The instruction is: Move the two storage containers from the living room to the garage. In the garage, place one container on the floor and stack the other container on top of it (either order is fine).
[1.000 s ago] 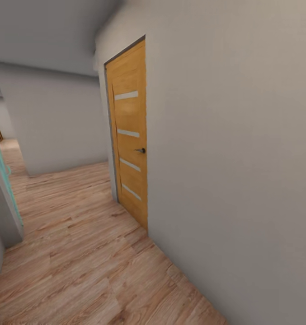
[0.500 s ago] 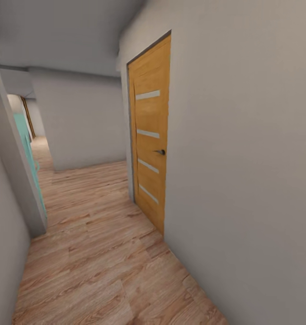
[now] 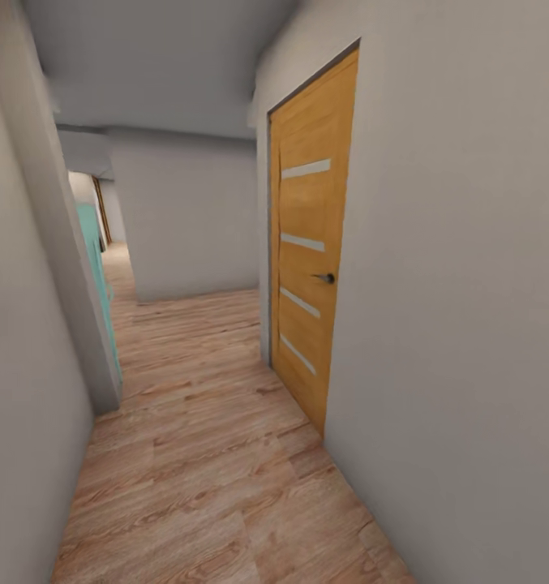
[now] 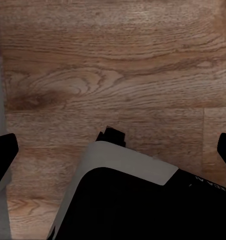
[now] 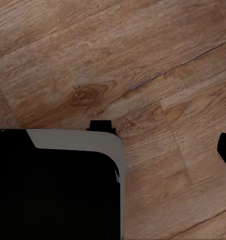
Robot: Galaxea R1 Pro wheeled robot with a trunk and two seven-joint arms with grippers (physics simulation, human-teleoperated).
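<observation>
Plank-floored hallway (image 3: 201, 454), orange door (image 3: 310, 276) at right; robot in transit, no bins held; left claw (image 4: 113, 150) apart, right claw's state unclear; next, drive on.

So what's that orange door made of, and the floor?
The door looks like honey-coloured wood with a smooth finish: faint grain shows, plus four pale strips, maybe frosted glass, and a dark, probably metal handle. The floor looks like pale wood planks, with visible grain, knots and seams.
</observation>
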